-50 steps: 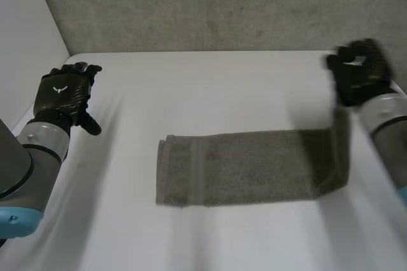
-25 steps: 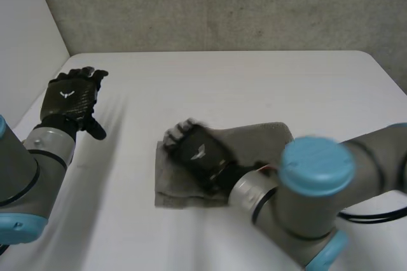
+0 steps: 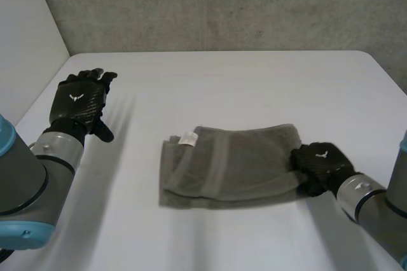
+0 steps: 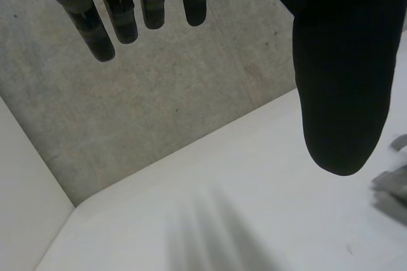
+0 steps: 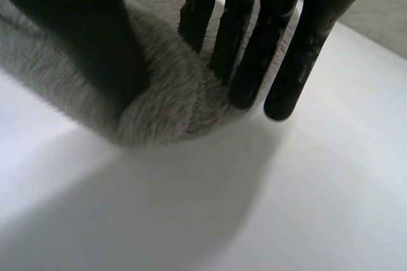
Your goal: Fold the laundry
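A grey towel (image 3: 229,166) lies folded over on itself in the middle of the white table (image 3: 254,80), a small white label (image 3: 187,138) showing at its left end. My right hand (image 3: 320,168) is at the towel's right folded end. Seen from the right wrist, the towel (image 5: 159,99) bulges between the thumb on one side and the fingers (image 5: 245,61) on the other, so my right hand (image 5: 82,35) pinches the fold. My left hand (image 3: 79,102) hovers open over the table's left side, well away from the cloth. The left wrist view has its straight fingers (image 4: 114,23) and a bit of towel (image 4: 391,185) beyond the thumb.
A rough grey wall (image 3: 222,4) runs behind the table, and a white side wall (image 3: 25,42) closes off the left. Bare tabletop surrounds the towel on all sides.
My right hand carried the towel's right end over to the left, laid it down, then swung back to the new fold at the right. The left hand edged slightly to the right.
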Tool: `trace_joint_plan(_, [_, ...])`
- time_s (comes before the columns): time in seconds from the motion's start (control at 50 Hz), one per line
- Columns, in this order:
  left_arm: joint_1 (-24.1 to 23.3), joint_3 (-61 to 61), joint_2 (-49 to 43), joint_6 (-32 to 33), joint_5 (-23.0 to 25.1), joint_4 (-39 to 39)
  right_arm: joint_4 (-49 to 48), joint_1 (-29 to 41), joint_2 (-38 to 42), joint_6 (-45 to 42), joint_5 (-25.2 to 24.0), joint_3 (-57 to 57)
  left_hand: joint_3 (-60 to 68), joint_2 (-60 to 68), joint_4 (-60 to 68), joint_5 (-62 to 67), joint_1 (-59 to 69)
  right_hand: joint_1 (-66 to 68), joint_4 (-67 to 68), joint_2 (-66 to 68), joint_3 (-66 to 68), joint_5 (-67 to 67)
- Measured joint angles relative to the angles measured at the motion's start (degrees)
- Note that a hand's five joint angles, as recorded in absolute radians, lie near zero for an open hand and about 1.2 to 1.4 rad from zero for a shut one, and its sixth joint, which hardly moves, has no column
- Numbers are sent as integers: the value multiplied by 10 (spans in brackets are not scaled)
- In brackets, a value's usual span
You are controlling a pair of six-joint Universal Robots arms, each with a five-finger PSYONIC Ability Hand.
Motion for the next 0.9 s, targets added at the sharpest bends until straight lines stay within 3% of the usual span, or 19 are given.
trace_joint_plan(0.02, [0, 0, 0, 0, 0, 0, 0, 0, 0, 0, 0, 0, 0, 0, 0, 0, 0, 0, 0, 0, 0, 0])
trace_joint_plan(0.04, [-1, -1, 1, 0, 0, 0, -26, -16, -2, -18, 5, 0, 0, 0, 0, 0, 0, 37, 87, 65, 85, 78])
trace_joint_plan(0.16, [-7, -2, 2, 0, 0, 0, -75, 7, -35, -92, 28, -24, 0, 0, 0, 0, 0, 42, 94, 65, 89, 88])
trace_joint_plan(0.34, [-10, -4, 5, 0, -1, 0, -86, 189, -35, -151, 57, -111, 0, 0, 0, 0, 0, 43, 94, 65, 89, 95])
trace_joint_plan(0.42, [-11, -6, 7, 0, -1, 0, -83, 280, 8, -173, 55, -143, 0, 0, 0, 0, 0, 48, 95, 69, 92, 98])
trace_joint_plan(0.54, [-15, -7, 7, 0, -1, -1, -79, 347, 75, -212, 50, -149, 0, 0, 0, 0, 0, 49, 95, 70, 94, 99])
trace_joint_plan(0.68, [-18, -7, 8, 1, -1, -2, -74, 353, 77, -212, 49, -130, 0, 0, 0, 0, 0, 41, 23, 13, 24, 50])
trace_joint_plan(0.7, [-21, -5, 8, 1, -1, -2, -74, 349, 64, -199, 50, -126, 0, 0, 0, 0, 0, -19, -48, -54, -46, -13])
trace_joint_plan(0.72, [-24, -3, 8, 0, -1, -3, -73, 344, 52, -184, 52, -123, 0, 0, 0, 0, 0, -223, -267, -273, -256, -227])
trace_joint_plan(0.78, [-37, 9, 10, -2, -1, -6, -64, 304, -2, -102, 56, -121, 0, 0, 0, 0, 0, -358, -454, -458, -458, -421])
trace_joint_plan(0.9, [-65, 42, 13, -7, -1, -15, -23, 217, -79, 64, 54, -133, 0, 0, 0, 0, 0, -359, -456, -462, -467, -428])
